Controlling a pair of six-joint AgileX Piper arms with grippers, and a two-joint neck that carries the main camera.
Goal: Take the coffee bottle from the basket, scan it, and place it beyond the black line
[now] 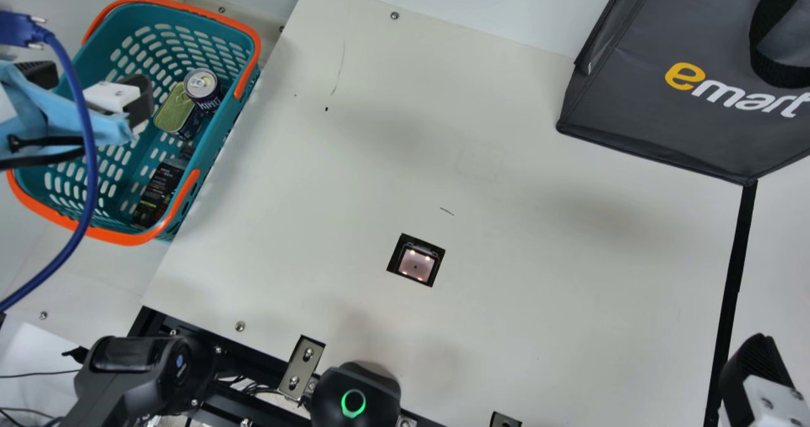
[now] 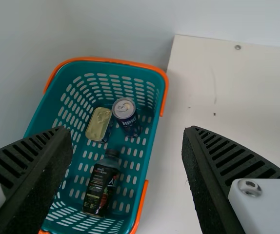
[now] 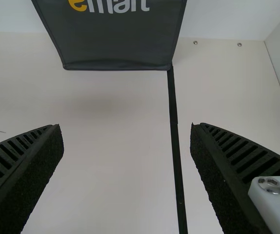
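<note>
1. Coffee bottle [image 2: 101,187]: in basket [image 1: 221,129], lower left, main view.
2. Left gripper [image 2: 128,131], upper left: released, empty. Pickup step appears in hand; next, lower over bottle, then clamp.
3. Right gripper [image 3: 128,129], lower right: released, empty.

"Main view?"

"I'm looking steeply down on the surface [image 1: 538,326], basket [image 2: 108,60] to black line [image 1: 734,269]."

"Wrists?"

"Closer: left faces down over the basket, right down along the black line toward the bag [image 1: 633,111]; main shares all three."
</note>
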